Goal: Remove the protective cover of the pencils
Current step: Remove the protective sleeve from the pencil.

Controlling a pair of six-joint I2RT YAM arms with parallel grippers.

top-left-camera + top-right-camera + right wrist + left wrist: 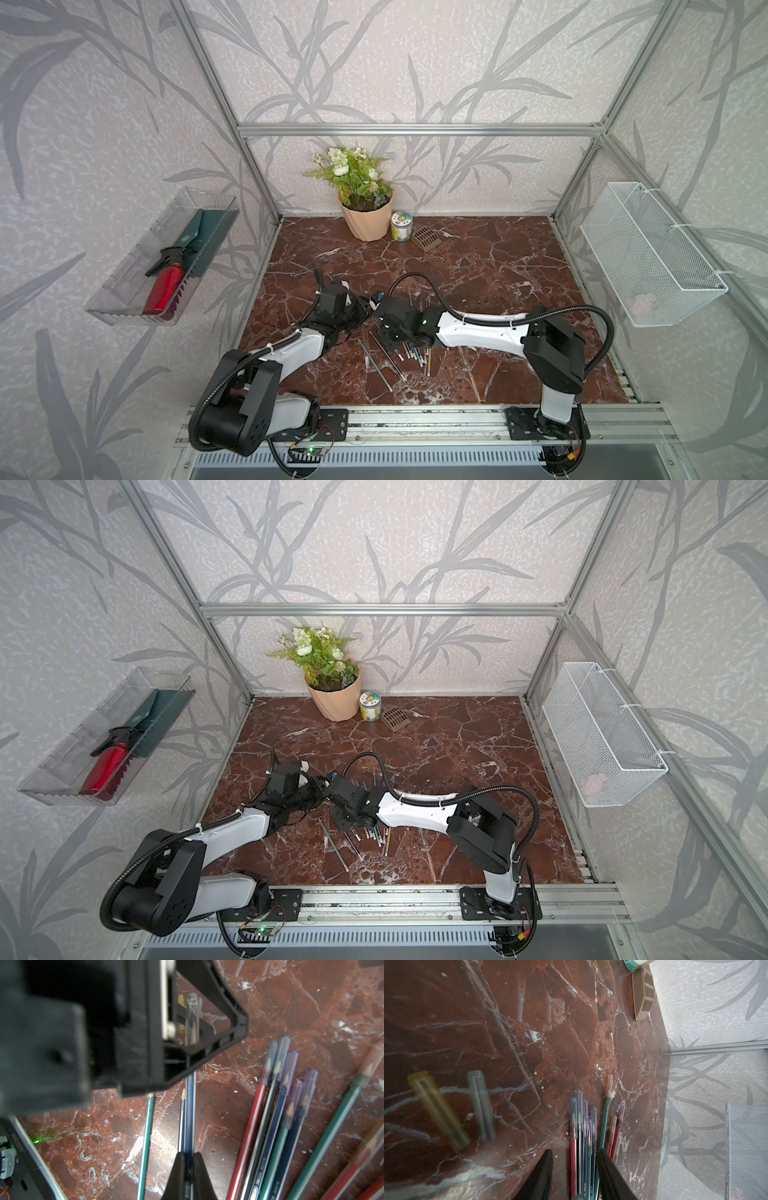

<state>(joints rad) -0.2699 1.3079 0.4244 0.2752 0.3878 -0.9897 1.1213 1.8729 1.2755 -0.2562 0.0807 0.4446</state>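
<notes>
Loose caps, yellow (pixel 438 1109) and grey (pixel 481 1105), lie on table (pixel 571 1022) (both blurred). My left gripper (pixel 574 1152): jaws apart. Clear cap (pixel 192 1020) shows through its frame; contact unclear. Cap sits on blue pencil (pixel 190 1109), tip toward left gripper, long axis running back into my right gripper (pixel 188 1155), pinched tight. Pencil pile (pixel 276 1126) fanned flat, purple caps (pixel 289 1068) on.

Two arms (pixel 482 328), one potted plant (pixel 365 220), one jar (pixel 401 226), one grille (pixel 426 239).
</notes>
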